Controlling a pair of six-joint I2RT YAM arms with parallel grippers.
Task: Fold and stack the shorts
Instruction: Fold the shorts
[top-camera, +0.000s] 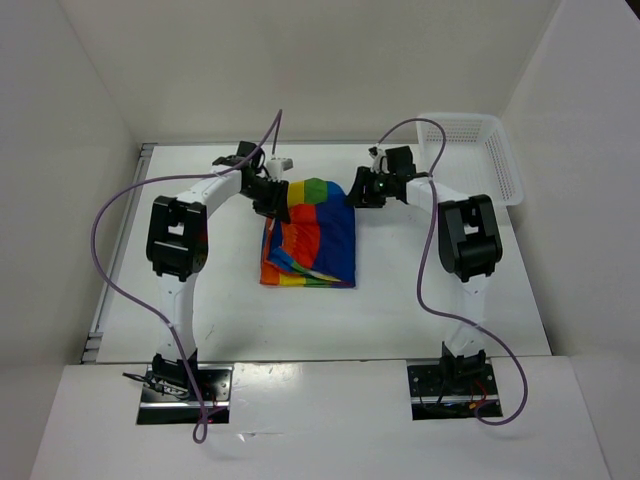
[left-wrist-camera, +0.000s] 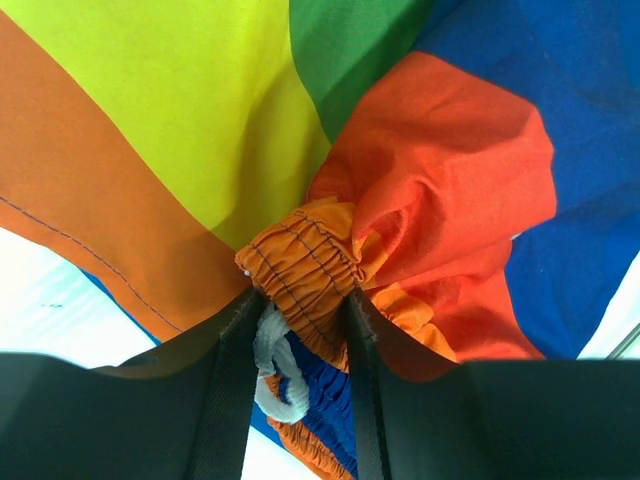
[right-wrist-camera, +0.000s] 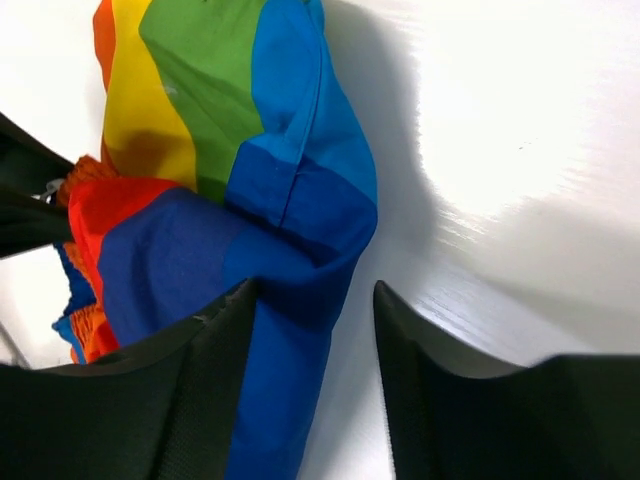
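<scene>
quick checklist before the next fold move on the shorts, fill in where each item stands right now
1. Left fingers gripping the shorts: ok. They are shut on the orange waistband, with the white drawstring between them.
2. Right fingers gripping: not ok. They are apart, and the blue corner lies only partly between them.
3. Cloth smooth at the left grip: not ok, it is bunched and puckered.
4. White mesh basket out of the way: ok. It sits at the table's far right, apart from the shorts.
5. How many layers the left fingers caught: cannot tell.
</scene>
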